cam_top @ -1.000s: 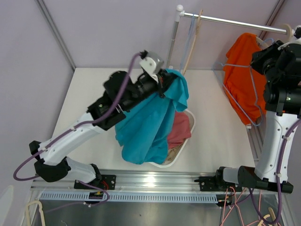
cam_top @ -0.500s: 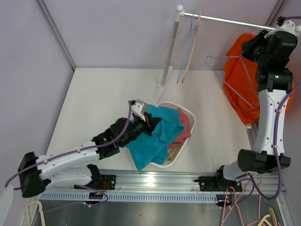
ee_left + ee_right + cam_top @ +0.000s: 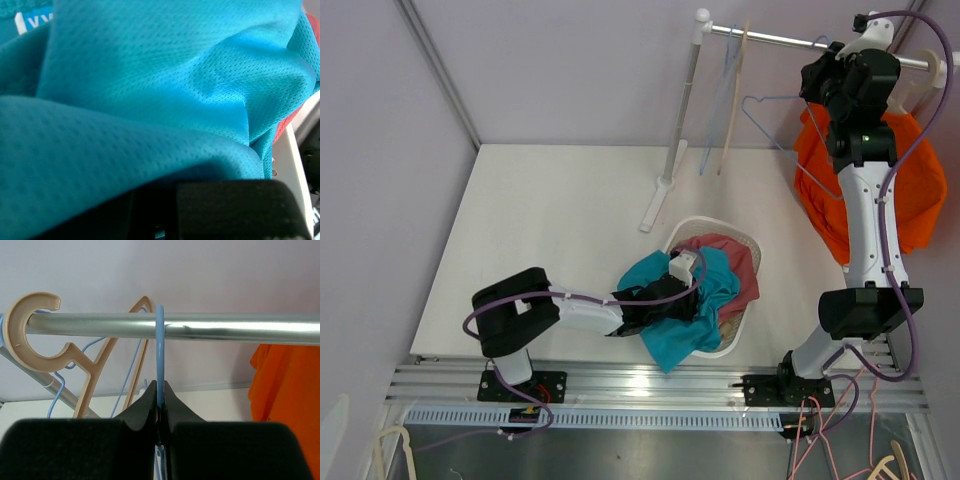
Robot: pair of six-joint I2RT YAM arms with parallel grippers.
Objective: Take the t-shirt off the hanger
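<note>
The teal t-shirt point(image 3: 680, 312) lies bunched in the white basket point(image 3: 705, 222), with part hanging over its near rim. My left gripper point(image 3: 682, 272) is down in the basket, shut on the shirt; in the left wrist view the teal cloth point(image 3: 150, 75) covers nearly everything and drapes over my fingers point(image 3: 225, 210). My right gripper point(image 3: 825, 75) is raised at the rail point(image 3: 780, 41), shut on the bare blue wire hanger point(image 3: 770, 100). In the right wrist view the hanger's hook point(image 3: 160, 340) sits over the rail point(image 3: 225, 327) above my gripper point(image 3: 160, 390).
An orange shirt point(image 3: 910, 190) hangs at the rail's right end and also shows in the right wrist view point(image 3: 285, 380). A beige hanger point(image 3: 30, 335) and other blue hangers hang on the rail's left part. The rail's post point(image 3: 675, 150) stands behind the basket. A red garment point(image 3: 735, 260) lies in the basket.
My left arm has dropped from high above the basket into it, carrying the teal shirt down. My right arm has swung back and left, bringing the blue hanger's hook onto the rail.
</note>
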